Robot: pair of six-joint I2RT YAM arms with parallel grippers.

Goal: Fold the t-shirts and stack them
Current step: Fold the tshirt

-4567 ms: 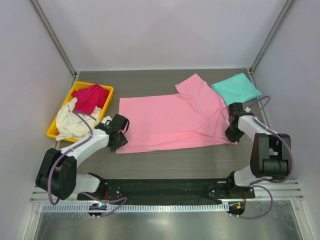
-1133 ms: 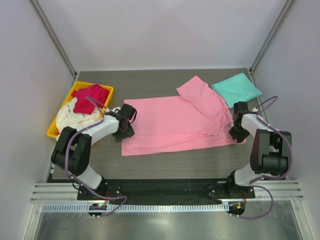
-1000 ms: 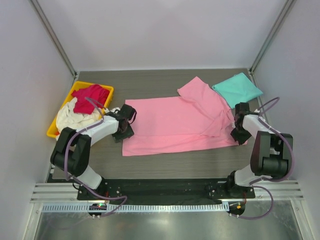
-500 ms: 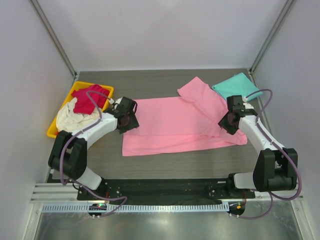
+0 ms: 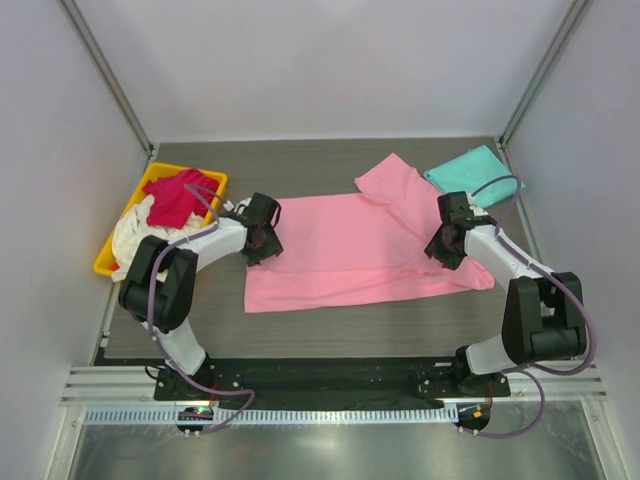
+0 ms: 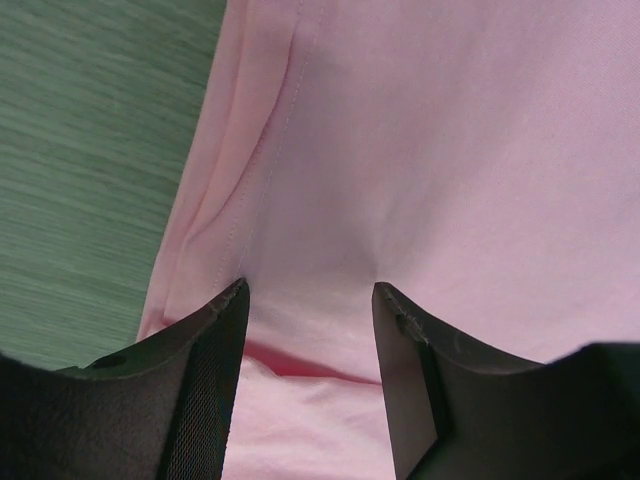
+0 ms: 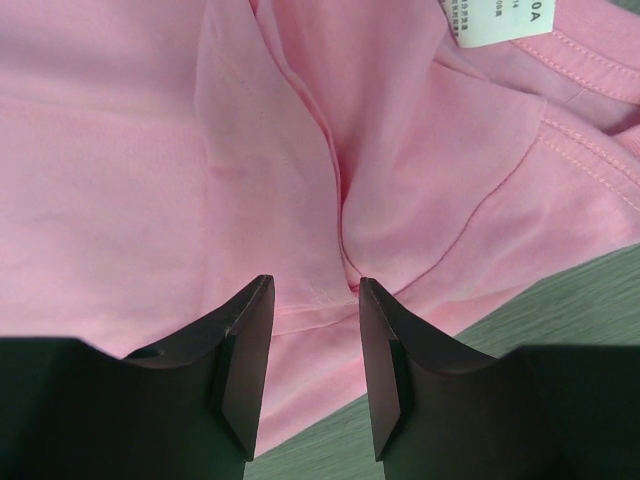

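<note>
four t-shirts (image 5: 340,250), one yellow bin (image 5: 103,263)

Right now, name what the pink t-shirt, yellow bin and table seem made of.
Pink t-shirt: soft matte knit cloth, likely cotton; stitched hems, limp folds. Yellow bin: probably plastic; smooth, rigid rim. Table: matte grey wood-grain, perhaps laminate.

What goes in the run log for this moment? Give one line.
light pink soft cloth t-shirt: spread flat, part folded | left claw: open over its edge | right claw: open astride a crease
</note>
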